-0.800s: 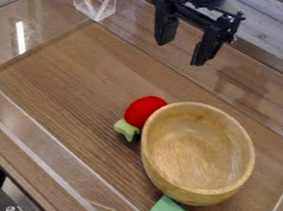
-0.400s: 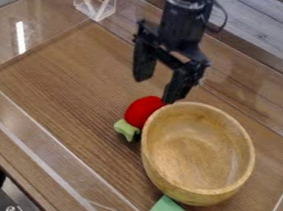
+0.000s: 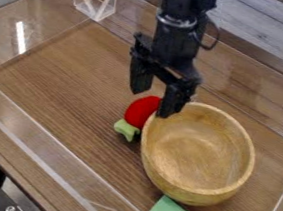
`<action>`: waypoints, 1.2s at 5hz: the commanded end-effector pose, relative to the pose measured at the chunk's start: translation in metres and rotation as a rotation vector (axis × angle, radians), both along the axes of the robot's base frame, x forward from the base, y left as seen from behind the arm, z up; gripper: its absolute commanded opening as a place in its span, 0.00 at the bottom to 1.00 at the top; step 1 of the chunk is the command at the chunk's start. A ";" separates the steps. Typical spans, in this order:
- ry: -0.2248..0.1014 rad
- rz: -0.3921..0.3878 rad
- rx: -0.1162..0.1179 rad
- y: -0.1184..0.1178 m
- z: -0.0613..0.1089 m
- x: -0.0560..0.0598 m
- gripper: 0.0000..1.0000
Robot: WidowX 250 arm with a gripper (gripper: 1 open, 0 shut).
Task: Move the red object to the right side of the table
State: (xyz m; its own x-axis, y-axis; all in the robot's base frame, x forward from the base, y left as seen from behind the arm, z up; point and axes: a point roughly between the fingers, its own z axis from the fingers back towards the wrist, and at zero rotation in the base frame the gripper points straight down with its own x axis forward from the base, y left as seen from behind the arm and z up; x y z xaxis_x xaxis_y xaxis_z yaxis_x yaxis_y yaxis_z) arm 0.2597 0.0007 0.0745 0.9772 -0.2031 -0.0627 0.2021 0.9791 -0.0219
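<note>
Now that I've brought the gripper point(image 3: 157, 96) down from the far side of the table point(image 3: 68, 76), its spread fingers hang just above the red object point(image 3: 144, 109), nothing pinched between them. The red object sits near the middle of the table, touching the left rim of the wooden bowl point(image 3: 199, 153), its green base toward me. I judge the approach nearly done; the bowl's closeness could crowd the right finger as I descend and close.
</note>
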 end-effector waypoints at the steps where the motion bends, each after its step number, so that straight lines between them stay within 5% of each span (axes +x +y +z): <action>1: -0.106 -0.031 -0.007 0.000 0.009 -0.002 1.00; 3: -0.149 0.119 -0.003 0.009 0.000 0.006 1.00; 6: -0.172 0.197 -0.012 0.021 -0.012 0.009 1.00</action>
